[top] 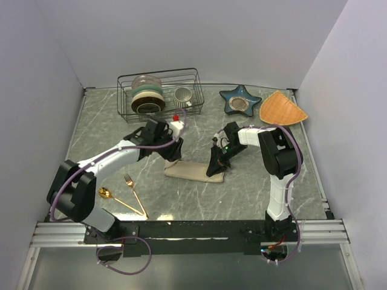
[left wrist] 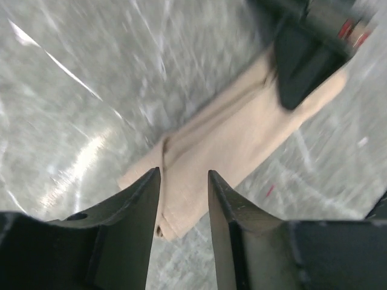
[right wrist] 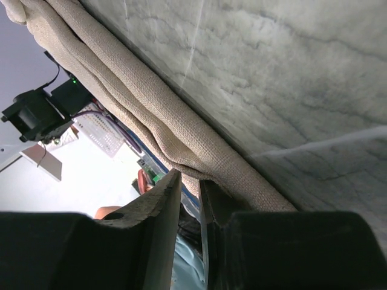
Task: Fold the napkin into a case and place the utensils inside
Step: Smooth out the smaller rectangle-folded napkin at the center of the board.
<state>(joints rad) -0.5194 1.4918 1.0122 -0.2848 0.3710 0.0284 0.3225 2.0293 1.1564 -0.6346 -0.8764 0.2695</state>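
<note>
The napkin (top: 190, 170) lies in the middle of the table, folded into a long narrow beige strip. It also shows in the left wrist view (left wrist: 242, 127) and the right wrist view (right wrist: 151, 115). My left gripper (top: 175, 154) hovers open over its left end, with the cloth's corner seen between the fingers (left wrist: 184, 175). My right gripper (top: 214, 169) is down at the strip's right end, nearly closed, with the cloth's edge at its tips (right wrist: 189, 178). The gold spoon (top: 118, 200) and the gold fork (top: 136, 194) lie side by side near the front left, away from both grippers.
A wire dish rack (top: 124, 99) with plates and a mug stands at the back. A blue star-shaped dish (top: 230, 96) and an orange wedge mat (top: 281, 109) lie at the back right. Walls close in the table on the left, back and right.
</note>
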